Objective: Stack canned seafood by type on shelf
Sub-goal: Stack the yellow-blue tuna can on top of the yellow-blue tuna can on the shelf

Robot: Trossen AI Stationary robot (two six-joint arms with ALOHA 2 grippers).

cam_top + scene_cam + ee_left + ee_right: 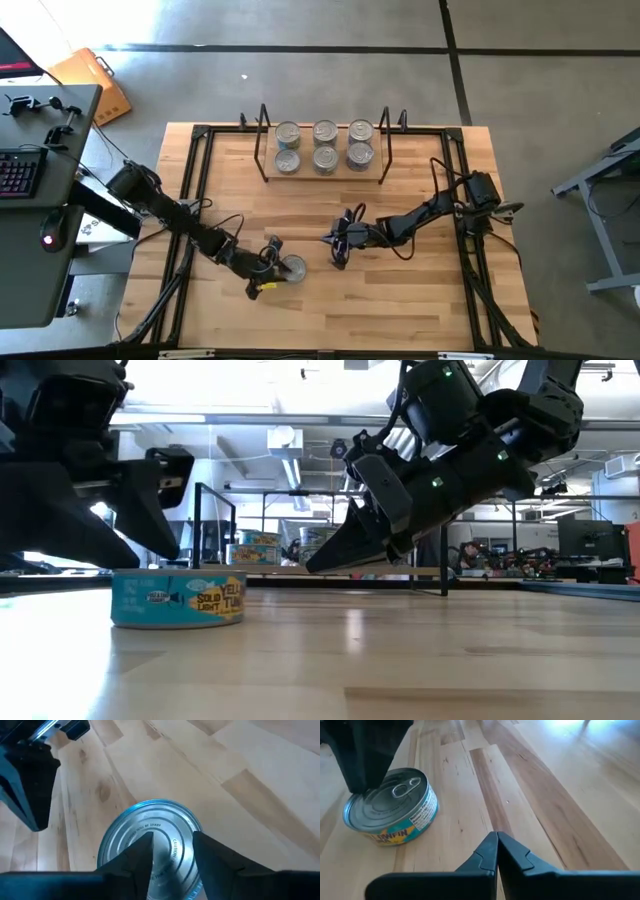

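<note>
Your left gripper (272, 272) hangs open directly over the short round silver-topped tuna tin (292, 267), which stands upright at about 6 o'clock on the light wooden tabletop (400, 300). Its label is teal and yellow, and the pull-tab lid faces up. Your right gripper (337, 240), fingers closed and empty, sits near the tin at its 2 o'clock. Tins, some stacked two high, fill the low wire-ended shelf (325, 175) at 12 o'clock.

The high view looks straight down on the whole table (420, 300); the low view sits at tabletop height, facing level across it into the room. Each wrist view looks close past its own fingers, and all four share the tin (292, 267) just ahead of the left pincer (272, 272).
</note>
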